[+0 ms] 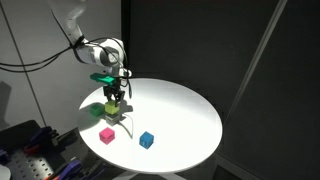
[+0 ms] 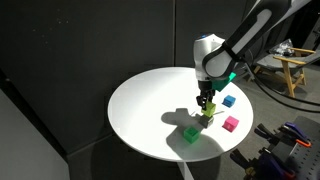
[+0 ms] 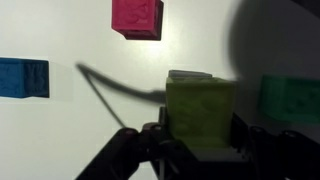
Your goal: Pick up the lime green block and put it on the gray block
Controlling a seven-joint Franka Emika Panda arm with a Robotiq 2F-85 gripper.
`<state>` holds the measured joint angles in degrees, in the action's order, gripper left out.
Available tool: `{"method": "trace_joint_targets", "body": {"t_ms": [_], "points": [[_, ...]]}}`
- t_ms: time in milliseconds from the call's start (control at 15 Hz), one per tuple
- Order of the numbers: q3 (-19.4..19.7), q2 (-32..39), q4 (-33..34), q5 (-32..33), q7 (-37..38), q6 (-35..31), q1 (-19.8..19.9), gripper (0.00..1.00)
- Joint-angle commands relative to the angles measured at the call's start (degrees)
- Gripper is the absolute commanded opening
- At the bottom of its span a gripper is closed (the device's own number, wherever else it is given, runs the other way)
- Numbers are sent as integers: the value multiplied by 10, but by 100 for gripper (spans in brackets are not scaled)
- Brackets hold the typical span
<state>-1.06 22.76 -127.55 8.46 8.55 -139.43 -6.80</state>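
So the gripper (image 3: 200, 128) is clamped on the lime green block (image 3: 200, 108). In the wrist view there's a finger on each side face and the cube fills the gap between them. Pinching the flat sides makes sense, since it keeps the cube square and leaves the bottom face free to land on something.

Right past the lime green block's far edge a thin dull gray strip pokes out. I'm reading that as the gray block (image 3: 190, 75) sitting underneath and a bit offset. That would put the lime green block over its target, either resting on it or a hair above. I can't tell whether they touch, and the exterior views are too small to settle it.

Near the lime green block, toward the right edge of the wrist view, is the deeper green block (image 3: 292, 98). It's close but apart from it, with no contact.

Further out from the lime green block is the pink block (image 3: 137, 18), and the blue block (image 3: 22, 77) is well off to the other side. Both are well clear on the white table (image 2: 140, 100), so nothing crowds the stack.

My guess is that release is the tricky bit. If the overlap is off, the cube could tip when the fingers let go.
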Motion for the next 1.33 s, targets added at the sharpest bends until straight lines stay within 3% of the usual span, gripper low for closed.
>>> {"method": "trace_joint_targets", "body": {"t_ms": [0,1267], "points": [[0,8,13,-2,-4,8,-2,31],[1,27,20,0,-4,8,-3,31]]}}
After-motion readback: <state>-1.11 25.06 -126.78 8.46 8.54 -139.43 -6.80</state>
